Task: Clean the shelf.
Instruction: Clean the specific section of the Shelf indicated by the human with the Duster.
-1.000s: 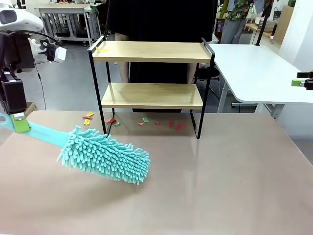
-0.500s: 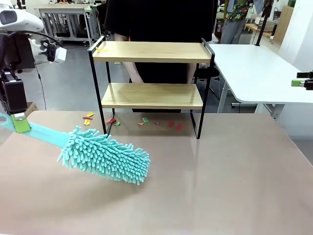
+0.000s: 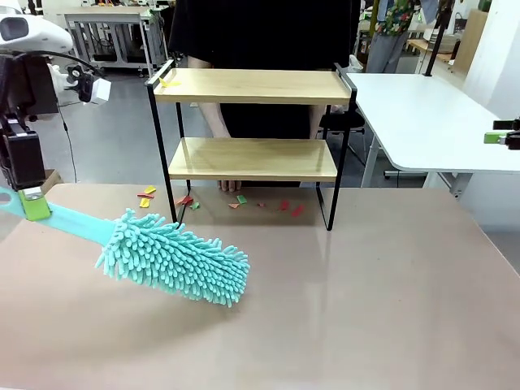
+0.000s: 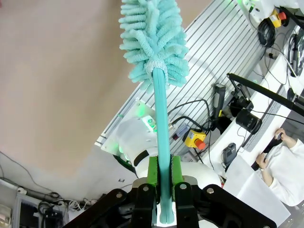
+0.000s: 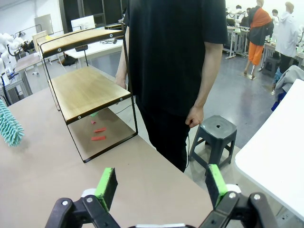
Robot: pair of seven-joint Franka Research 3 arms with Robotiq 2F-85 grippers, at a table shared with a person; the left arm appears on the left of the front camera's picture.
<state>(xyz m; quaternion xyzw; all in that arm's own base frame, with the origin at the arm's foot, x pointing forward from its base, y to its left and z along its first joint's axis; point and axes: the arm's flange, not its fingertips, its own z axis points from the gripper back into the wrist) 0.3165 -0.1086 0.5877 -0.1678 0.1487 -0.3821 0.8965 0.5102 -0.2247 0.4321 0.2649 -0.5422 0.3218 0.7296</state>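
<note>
L gripper (image 3: 33,204), near left, is clamping the handle of a teal duster (image 3: 172,258), fluffy head angling down to the brown table (image 3: 366,309). R gripper (image 5: 161,183) is hanging w/ jaws wide apart, holding nothing. Farther back, center, the shelf (image 3: 252,158) is standing upright on the table, coloured scraps (image 3: 288,208) lying beneath it. A person (image 3: 268,32) is standing just behind.

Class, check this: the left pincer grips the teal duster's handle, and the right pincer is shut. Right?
No: the right pincer is open, pads wide apart, in the right wrist view. The left pincer does grip the teal duster by its handle.
</note>
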